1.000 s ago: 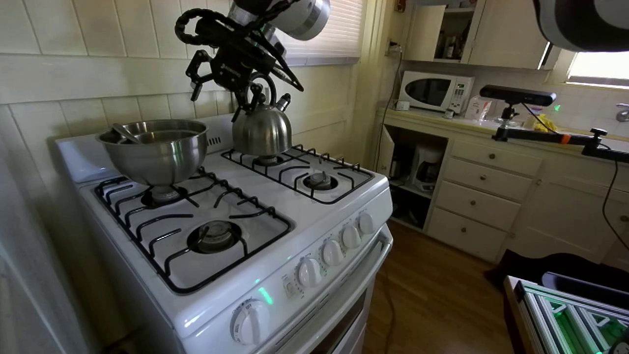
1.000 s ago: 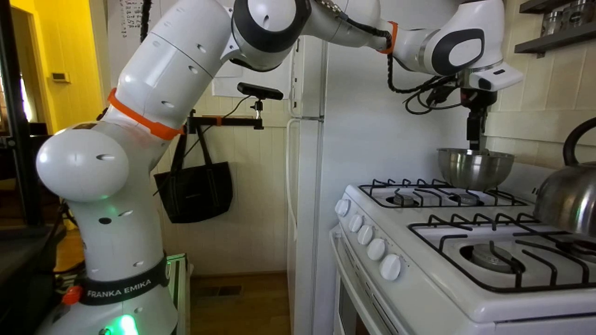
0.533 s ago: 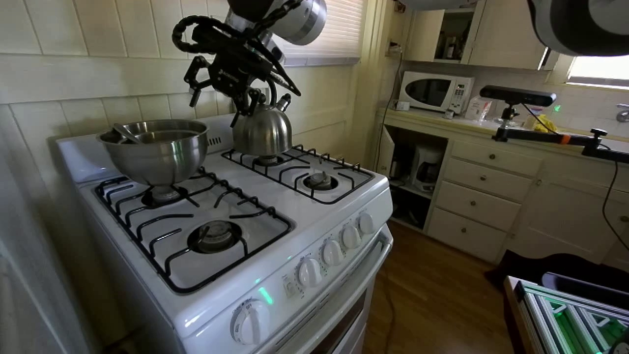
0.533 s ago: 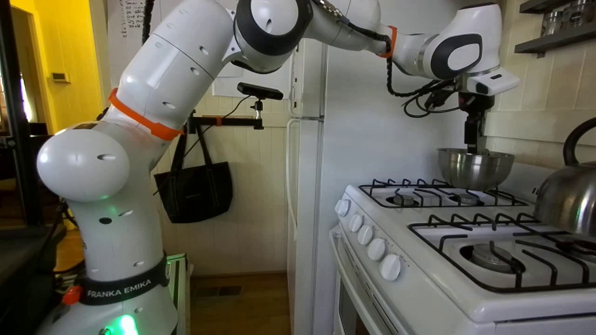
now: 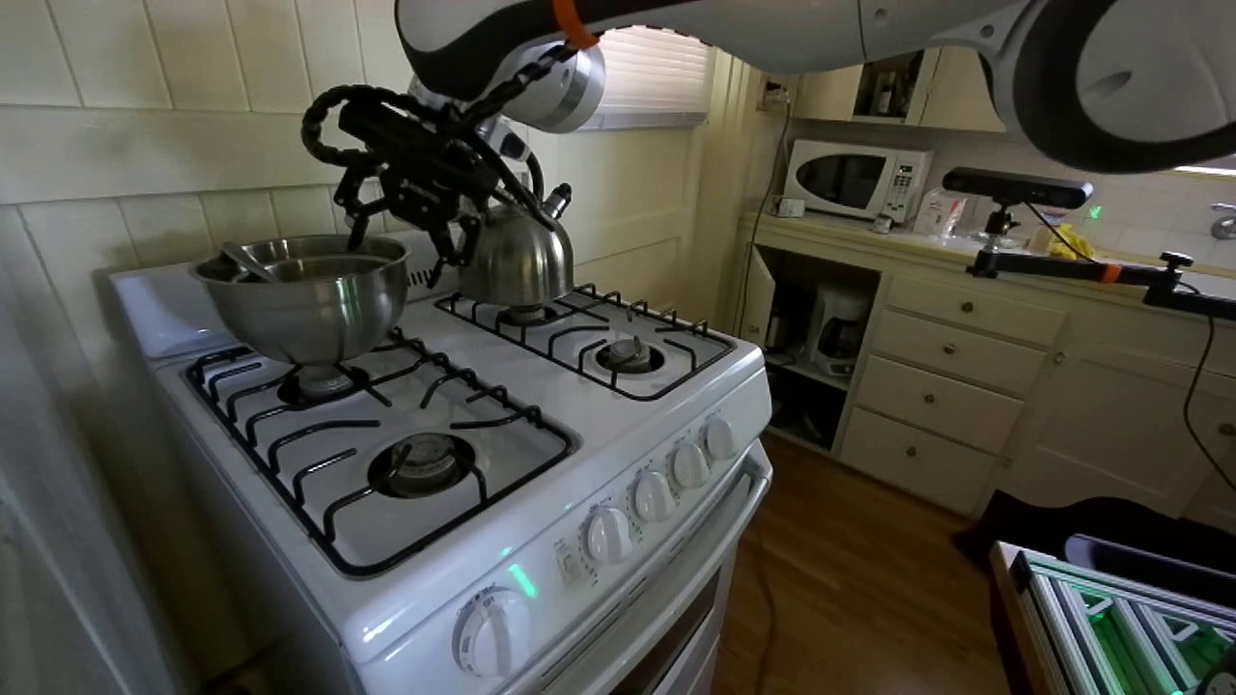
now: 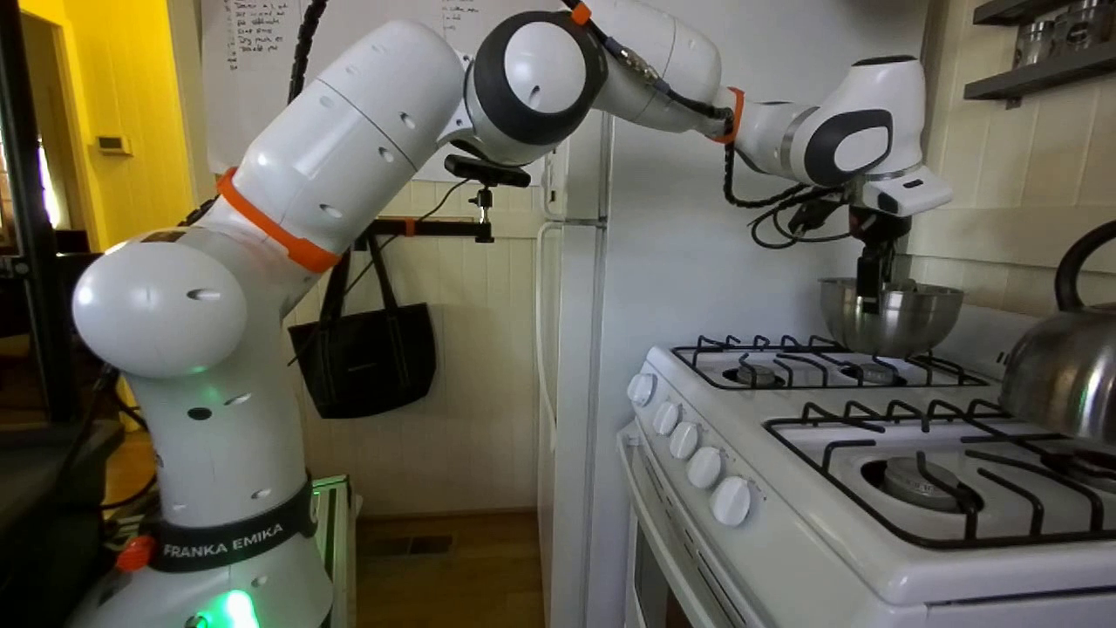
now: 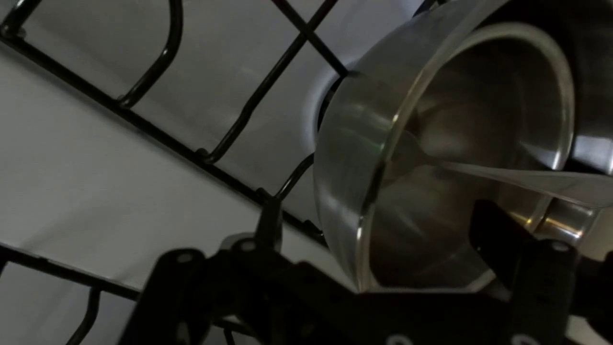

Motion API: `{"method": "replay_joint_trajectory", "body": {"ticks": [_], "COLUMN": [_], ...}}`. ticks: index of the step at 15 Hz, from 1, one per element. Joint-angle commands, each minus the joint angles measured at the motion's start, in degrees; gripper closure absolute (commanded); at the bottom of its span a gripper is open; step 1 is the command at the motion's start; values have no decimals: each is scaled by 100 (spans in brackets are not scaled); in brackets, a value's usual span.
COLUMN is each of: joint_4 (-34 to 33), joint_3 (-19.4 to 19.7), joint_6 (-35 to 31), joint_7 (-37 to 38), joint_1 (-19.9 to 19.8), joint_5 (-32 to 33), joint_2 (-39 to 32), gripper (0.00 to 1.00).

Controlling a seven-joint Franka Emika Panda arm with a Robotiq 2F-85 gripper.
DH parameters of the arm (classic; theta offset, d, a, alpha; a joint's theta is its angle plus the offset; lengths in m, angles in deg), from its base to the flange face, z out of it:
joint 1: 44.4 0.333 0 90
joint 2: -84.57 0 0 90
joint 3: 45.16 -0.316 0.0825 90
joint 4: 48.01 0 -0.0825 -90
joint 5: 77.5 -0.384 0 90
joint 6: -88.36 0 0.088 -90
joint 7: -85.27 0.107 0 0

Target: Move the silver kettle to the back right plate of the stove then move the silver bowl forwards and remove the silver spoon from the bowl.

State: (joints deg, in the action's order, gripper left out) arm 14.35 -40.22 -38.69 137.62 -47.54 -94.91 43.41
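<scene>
With the white knobs [image 5: 609, 536] of the white gas stove [image 5: 541, 375] taken as six o'clock, the wide, deep silver steel bowl [image 5: 309, 323] is found at about ten o'clock, over the back left burner [image 5: 324, 383]. The domed silver steel kettle [image 5: 526, 263] is seen at about two o'clock, so that step can be judged done; the moving of the bowl towards six o'clock seems to be next.

The black tool [image 5: 395, 265] is spread wide, with nothing held; one finger is placed over the bowl's inside and one outside it, the rim running between them at about three o'clock. Whether the steel is touched cannot be made out.

The bowl can be expected to be stiff, fairly light, slippery and hardly fragile. It is best gripped by the wall just beneath the rim, where the lip may act as a stop. Since it would be held off-centre, tilting or turning should be allowed for, and its base could be caught on the black metal grate [image 7: 163, 134] unless slightly lifted. A second round rim [image 7: 566, 93] is seen inside; if a vessel is nested there, weight would be added.

The thin silver metal spoon [image 7: 512, 175] is seen inside the bowl; it could slide, and should later be pinched by its raised end, near ten o'clock.
</scene>
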Motion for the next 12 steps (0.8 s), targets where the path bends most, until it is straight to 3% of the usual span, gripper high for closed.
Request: {"method": "replay_joint_trajectory", "body": {"ticks": [1,9,10,11,12], "joint_4": [-604,-1051,-1090,-1124,-1153], "joint_3": [-26,42,32,23,4], "joint_6": [80,268,288,301,322], "joint_7": [306,519,517,512,482], "joint_1": [78,66,48,32,7], "joint_5": [166,418,420,422,412], "joint_2": [-406,-770,-807,-837,-860], "gripper": [0,0,5,27,30]}}
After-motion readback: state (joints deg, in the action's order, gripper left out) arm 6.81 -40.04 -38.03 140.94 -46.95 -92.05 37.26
